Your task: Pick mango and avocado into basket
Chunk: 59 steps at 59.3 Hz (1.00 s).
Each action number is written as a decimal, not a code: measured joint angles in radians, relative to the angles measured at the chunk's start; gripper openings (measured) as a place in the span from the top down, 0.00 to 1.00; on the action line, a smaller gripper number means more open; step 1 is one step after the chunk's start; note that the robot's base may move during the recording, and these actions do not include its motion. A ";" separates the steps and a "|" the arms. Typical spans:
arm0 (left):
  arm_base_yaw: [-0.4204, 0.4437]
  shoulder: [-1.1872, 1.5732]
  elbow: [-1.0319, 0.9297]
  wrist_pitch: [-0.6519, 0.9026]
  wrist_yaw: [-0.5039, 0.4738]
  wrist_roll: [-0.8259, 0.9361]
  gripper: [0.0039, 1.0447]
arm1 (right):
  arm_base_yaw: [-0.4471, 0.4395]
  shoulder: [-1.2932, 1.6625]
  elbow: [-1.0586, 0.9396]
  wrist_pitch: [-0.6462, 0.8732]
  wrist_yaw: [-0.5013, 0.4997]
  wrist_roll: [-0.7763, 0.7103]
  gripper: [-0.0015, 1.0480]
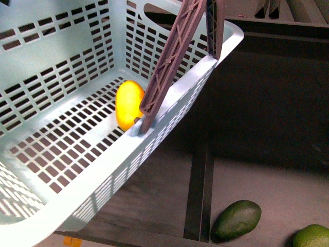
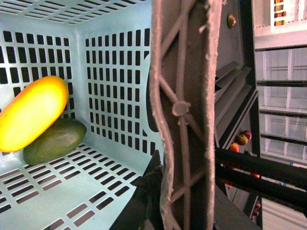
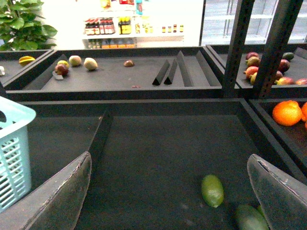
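Two fruits loaded: mango (image 1: 128, 104) and avocado (image 2: 55, 141) lie touching in a corner of the basket (image 1: 51, 62), mango on top; the front view shows only the mango.
Handle (image 2: 184, 96): brown, crossing the left wrist view from top to bottom.
Left gripper (image 2: 184, 211): judged clamped on the handle, carrying the tilted basket; jaws mostly hidden.
Right gripper (image 3: 168, 201): spread wide, holding nothing, above the dark shelf (image 1: 267, 128).
Loose stock: a second dark green fruit (image 1: 237, 219) and a brighter green one (image 1: 311, 236) on the shelf, apart from the basket.
Step in hand: both picks look done; basket held aloft.
Next move: probably set the basket down level so the fruit does not roll, then let go of the handle.
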 joint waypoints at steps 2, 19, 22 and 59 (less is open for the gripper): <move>0.015 0.036 0.015 0.018 0.016 -0.011 0.94 | 0.000 0.000 0.000 0.000 0.000 0.000 0.08; 0.111 0.306 0.157 0.166 0.013 -0.099 0.94 | 0.000 0.000 0.000 0.000 0.000 0.000 0.08; 0.116 0.344 0.177 0.184 0.000 -0.114 0.94 | 0.000 0.000 0.000 0.000 0.000 0.000 0.08; 0.088 0.464 0.122 0.274 -0.035 -0.235 0.71 | 0.000 0.000 0.000 0.000 0.000 0.000 0.08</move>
